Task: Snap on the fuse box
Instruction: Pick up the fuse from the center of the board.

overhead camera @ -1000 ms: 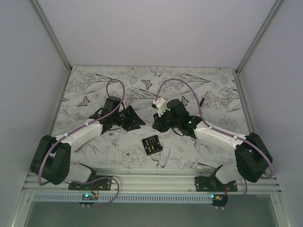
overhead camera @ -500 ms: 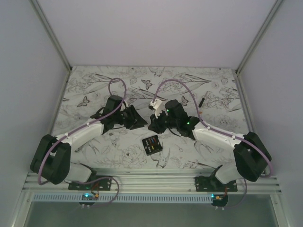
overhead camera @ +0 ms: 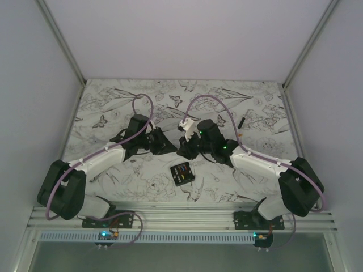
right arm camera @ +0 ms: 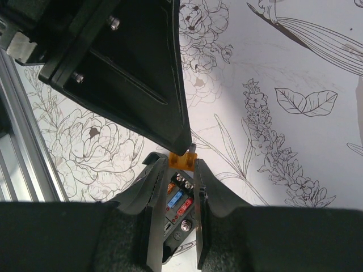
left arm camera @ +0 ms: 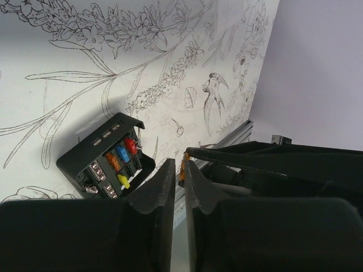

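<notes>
Aluminium rail, along the bottom of the overhead frame, is carrying two arm bases, one at lower left and one at lower right. Just above it, on the flower-printed table, one fuse box is lying flat at lower centre. It is sitting between the two arms and apart from both, and neither gripper is touching it. In the left wrist frame the box is sitting at lower left with its face open to view, showing four coloured fuses: one orange, one blue, one red, one yellow.

Further up, at the centre of the overhead frame, two grippers are meeting tip to tip above the table. The right gripper is pinching one small orange fuse between its fingertips, directly over the box as its own wrist frame shows it. The left gripper is standing with only a narrow slit between its jaws, its tips lying against that same fuse. Whether its pads are actually pressing on the fuse cannot be told.

Farthest off, at upper right of the overhead frame, one thin black stick is lying on the table, well apart from the box and both grippers.
</notes>
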`<state>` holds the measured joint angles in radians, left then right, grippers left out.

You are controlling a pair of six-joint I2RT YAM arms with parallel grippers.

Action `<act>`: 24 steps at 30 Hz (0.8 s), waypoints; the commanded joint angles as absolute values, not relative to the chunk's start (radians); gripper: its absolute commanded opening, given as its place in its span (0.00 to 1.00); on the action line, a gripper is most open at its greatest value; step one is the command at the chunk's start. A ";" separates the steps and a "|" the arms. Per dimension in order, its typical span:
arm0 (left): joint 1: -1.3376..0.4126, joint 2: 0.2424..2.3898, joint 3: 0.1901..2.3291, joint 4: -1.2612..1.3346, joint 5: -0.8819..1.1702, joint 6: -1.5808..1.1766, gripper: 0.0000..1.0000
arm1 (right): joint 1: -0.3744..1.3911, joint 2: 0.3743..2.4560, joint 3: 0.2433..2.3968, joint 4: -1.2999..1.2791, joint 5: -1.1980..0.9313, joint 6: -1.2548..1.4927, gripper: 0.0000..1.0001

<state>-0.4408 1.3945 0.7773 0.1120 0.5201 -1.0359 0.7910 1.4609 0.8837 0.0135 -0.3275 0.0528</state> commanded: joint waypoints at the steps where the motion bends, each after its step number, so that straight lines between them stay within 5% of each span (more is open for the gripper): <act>1: -0.451 1.402 0.793 0.126 0.549 -1.040 0.12 | 0.801 1.465 0.891 0.070 -0.323 0.054 0.18; 5: -0.451 1.402 0.793 0.129 0.552 -1.045 0.00 | 0.801 1.468 0.889 0.088 -0.318 0.066 0.18; 10: -0.451 1.386 0.787 0.131 0.548 -1.052 0.00 | 0.801 1.468 0.882 0.122 -0.305 0.101 0.19; 17: -0.451 1.263 0.749 0.135 0.479 -1.065 0.00 | 0.800 1.364 0.805 0.230 -0.249 0.253 0.40; 24: -0.452 1.031 0.690 0.135 0.341 -1.081 0.00 | 0.801 1.167 0.663 0.446 -0.166 0.531 0.47</act>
<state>-0.4461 1.1198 0.7200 0.1284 0.4240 -1.0641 0.7956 1.2518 0.7010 0.2512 -0.2321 0.3309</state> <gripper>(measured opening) 0.009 0.464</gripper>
